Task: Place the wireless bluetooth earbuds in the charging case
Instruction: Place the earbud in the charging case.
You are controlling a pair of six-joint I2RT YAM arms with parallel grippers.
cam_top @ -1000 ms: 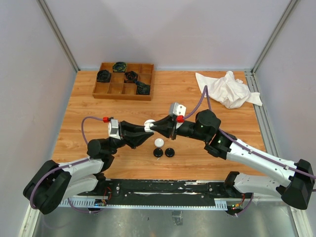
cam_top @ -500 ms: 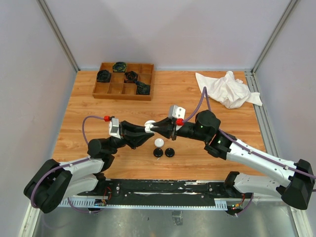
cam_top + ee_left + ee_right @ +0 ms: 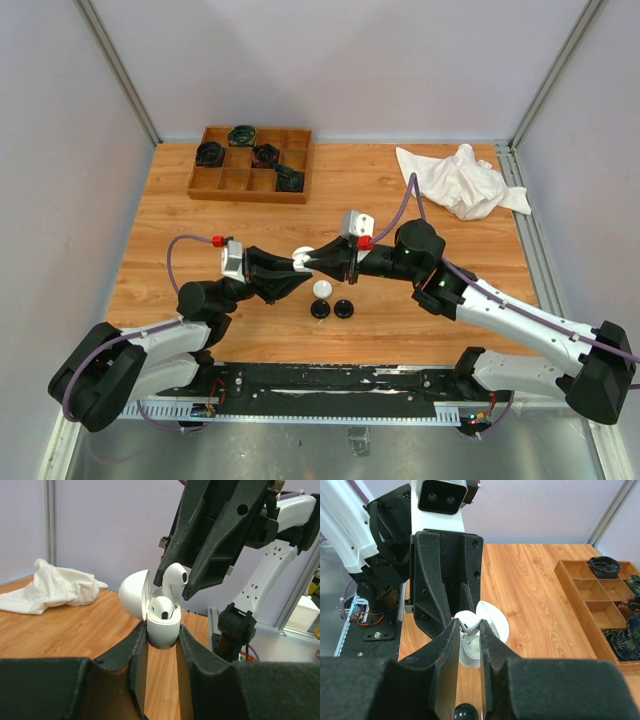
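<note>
My left gripper (image 3: 162,639) is shut on the base of a white charging case (image 3: 162,629), holding it upright above the table with its lid (image 3: 134,594) swung open. One white earbud (image 3: 163,608) sits in a socket. My right gripper (image 3: 469,626) comes from the opposite side, shut on a second white earbud (image 3: 468,620). That earbud hangs just above the case's open mouth (image 3: 470,650), its stem pointing down. From above, the two grippers meet tip to tip at the case (image 3: 301,254).
On the table under the grippers lie a small white round case (image 3: 322,289) and two black round ones (image 3: 320,310) (image 3: 343,309). A wooden divided tray (image 3: 248,196) with dark cases stands at the back left. A crumpled white cloth (image 3: 460,180) lies at the back right.
Both grippers have stayed almost in place. Both grips are unchanged.
</note>
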